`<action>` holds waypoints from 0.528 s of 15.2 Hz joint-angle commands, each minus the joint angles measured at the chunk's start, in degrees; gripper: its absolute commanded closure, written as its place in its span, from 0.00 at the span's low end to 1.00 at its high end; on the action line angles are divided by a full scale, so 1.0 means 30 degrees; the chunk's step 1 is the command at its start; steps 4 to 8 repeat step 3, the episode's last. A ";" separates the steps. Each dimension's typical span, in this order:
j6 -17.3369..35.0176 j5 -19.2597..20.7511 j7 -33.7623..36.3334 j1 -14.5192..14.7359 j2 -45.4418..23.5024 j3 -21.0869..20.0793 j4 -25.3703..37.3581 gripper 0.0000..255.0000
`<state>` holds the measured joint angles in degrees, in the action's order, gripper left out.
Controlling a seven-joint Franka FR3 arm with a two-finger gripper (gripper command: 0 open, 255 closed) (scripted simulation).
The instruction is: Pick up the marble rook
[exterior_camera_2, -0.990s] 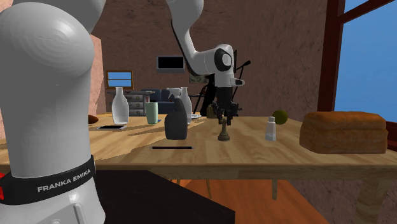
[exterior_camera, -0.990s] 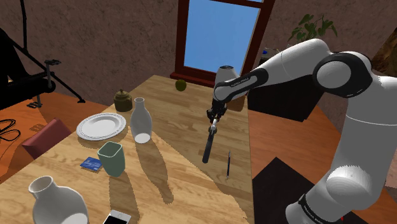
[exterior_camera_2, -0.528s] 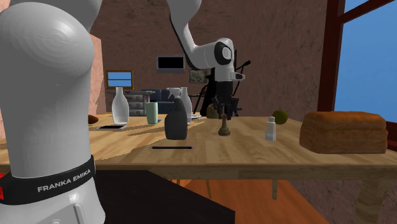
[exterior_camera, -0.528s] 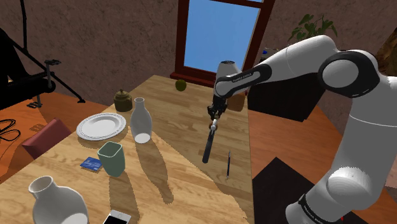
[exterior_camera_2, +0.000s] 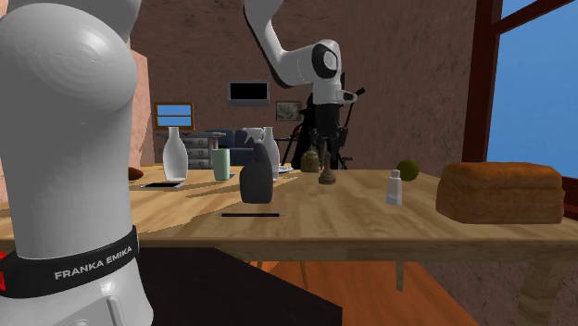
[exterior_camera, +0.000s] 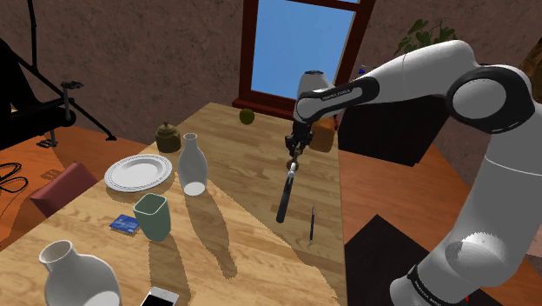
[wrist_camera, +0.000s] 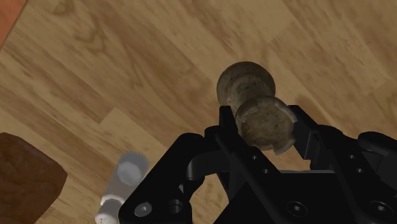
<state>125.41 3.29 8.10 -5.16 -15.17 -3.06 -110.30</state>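
The rook (wrist_camera: pixel 263 119) is a mottled brown-grey chess piece, seen from above its notched crown with its round base (wrist_camera: pixel 244 81) beyond. My black gripper (wrist_camera: pixel 264 125) is shut on it, one finger (wrist_camera: pixel 225 125) on each side of the crown. In the second exterior view the rook (exterior_camera_2: pixel 325 174) hangs from the gripper (exterior_camera_2: pixel 325 159) a little above the wooden table (exterior_camera_2: pixel 370 218). In the shoulder view the gripper (exterior_camera: pixel 295 156) holds the rook (exterior_camera: pixel 294 165) over the table's far right part.
A dark bottle (exterior_camera: pixel 284 198) and a black pen (exterior_camera: pixel 312 222) lie just nearer than the rook. A salt shaker (exterior_camera_2: pixel 394 190) and a brown loaf (exterior_camera_2: pixel 500 193) stand to its right. A white vase (exterior_camera: pixel 191 165), plate (exterior_camera: pixel 139 172) and green cup (exterior_camera: pixel 153 216) sit left.
The gripper has risen with the rook clasped in it. The rook stood on the table a second ago and now hangs clear of the wood.
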 commanded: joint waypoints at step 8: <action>-0.0472 -0.0035 -0.0035 -0.0008 0.0268 -0.0007 0.0198 1.00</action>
